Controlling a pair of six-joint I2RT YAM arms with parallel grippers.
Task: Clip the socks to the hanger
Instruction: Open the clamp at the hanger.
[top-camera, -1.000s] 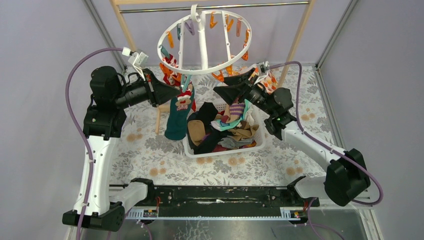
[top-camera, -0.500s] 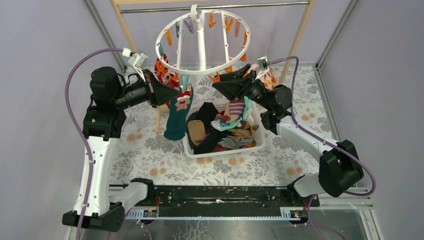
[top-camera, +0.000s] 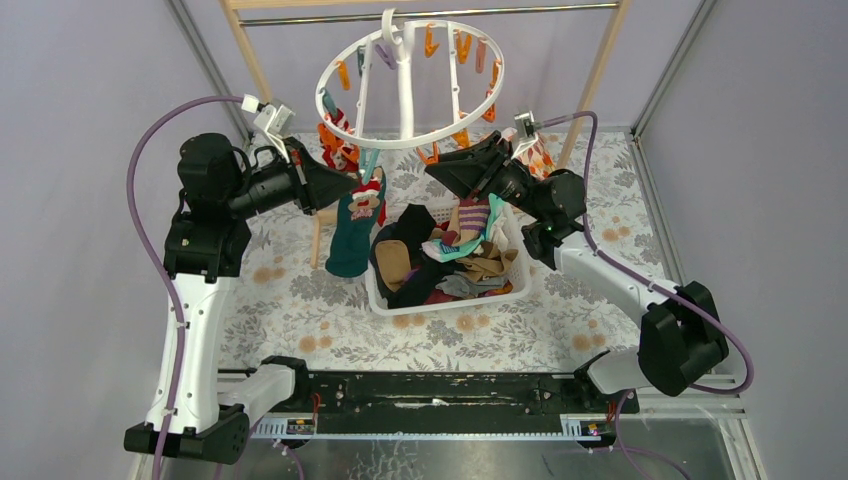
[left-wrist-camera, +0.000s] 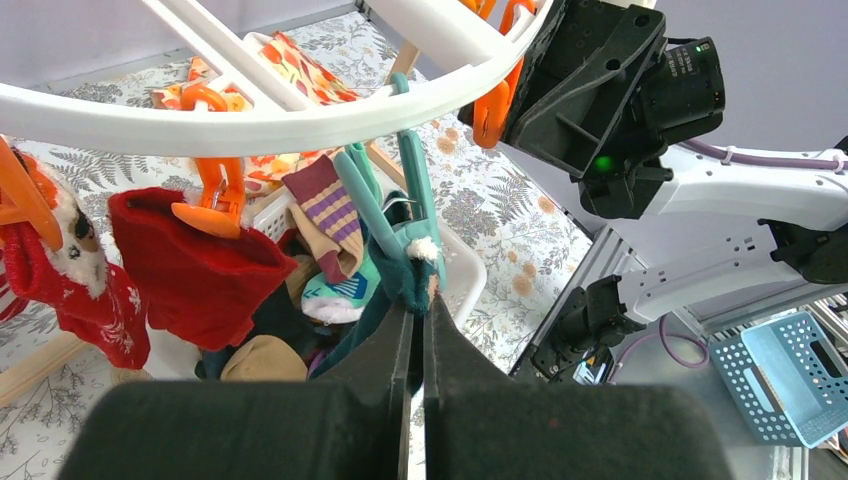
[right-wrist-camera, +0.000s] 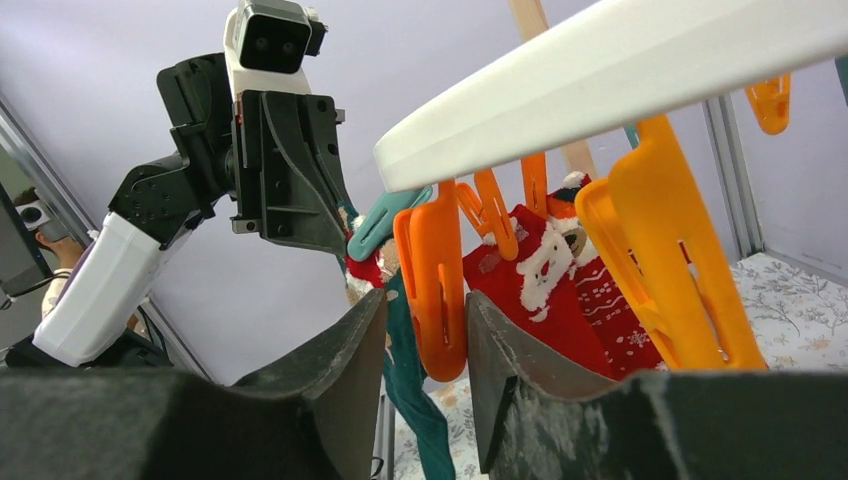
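Pinching the dark teal fabric sock (top-camera: 348, 250), your left gripper (left-wrist-camera: 418, 300) has its jaws just below a teal plastic clip (left-wrist-camera: 414, 185). Your right gripper (right-wrist-camera: 425, 335) has jaws spread around an orange plastic clip (right-wrist-camera: 437, 295).

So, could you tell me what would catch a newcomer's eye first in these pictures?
The white ring hanger at top centre catches the eye first. Below its front rim dangles a dark teal sock, its cuff pinched in the left tool, while the right tool straddles an orange clip. Under them sits a white basket heaped with socks.
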